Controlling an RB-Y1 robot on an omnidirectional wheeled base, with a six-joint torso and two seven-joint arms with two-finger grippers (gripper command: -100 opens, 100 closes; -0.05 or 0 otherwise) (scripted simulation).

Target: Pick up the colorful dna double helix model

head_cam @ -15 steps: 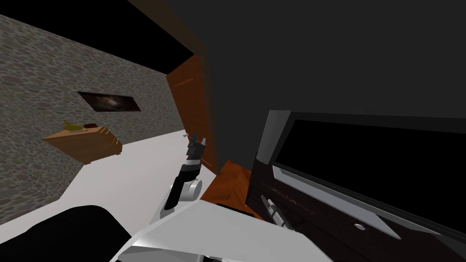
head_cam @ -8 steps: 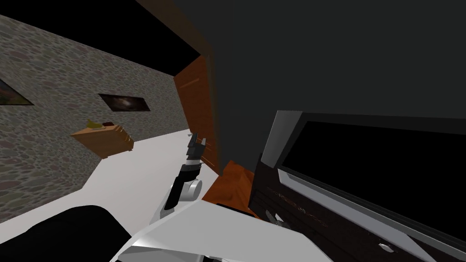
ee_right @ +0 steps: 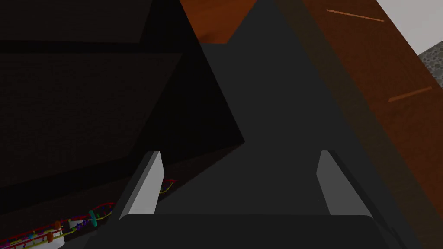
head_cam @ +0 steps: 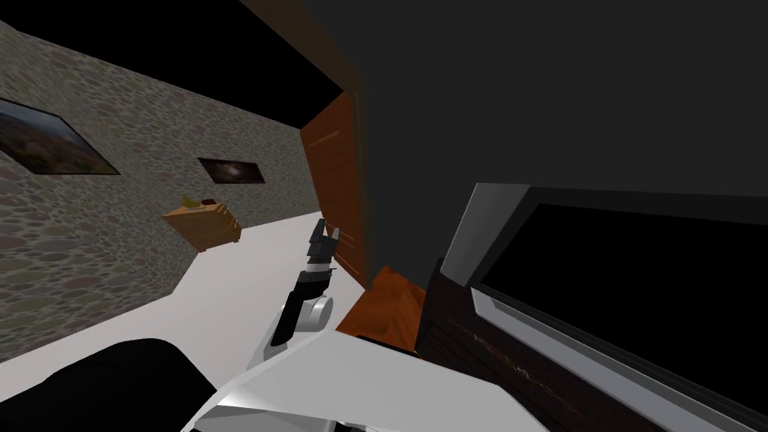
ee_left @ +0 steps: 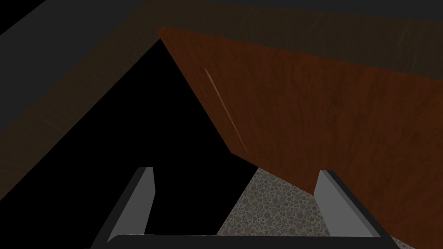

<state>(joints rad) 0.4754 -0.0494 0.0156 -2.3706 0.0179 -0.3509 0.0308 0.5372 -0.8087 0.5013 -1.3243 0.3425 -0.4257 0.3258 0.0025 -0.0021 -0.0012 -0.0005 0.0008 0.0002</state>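
A: Where is the DNA model?

B: The colourful helix model [ee_right: 91,215] lies flat on a dark tabletop [head_cam: 450,360], below a television [head_cam: 487,225] with a grey frame and a black screen.

A: And how does it sit relative to the robot's right gripper [ee_right: 239,153]?

B: It runs along the outer side of one finger, low down by the gripper's dark body. It is not between the two fingers. One end of the strand passes behind that finger, so whether they touch cannot be told.

A: What are those fingers doing?

B: They stand spread apart with nothing held. Beyond the gap is a plain dark grey wall.

A: And the other arm?

B: The left gripper [ee_left: 236,170] is raised ahead of the robot, its fingers also spread and holding nothing. It faces a brown door [ee_left: 324,108], with a black area past the door's edge.
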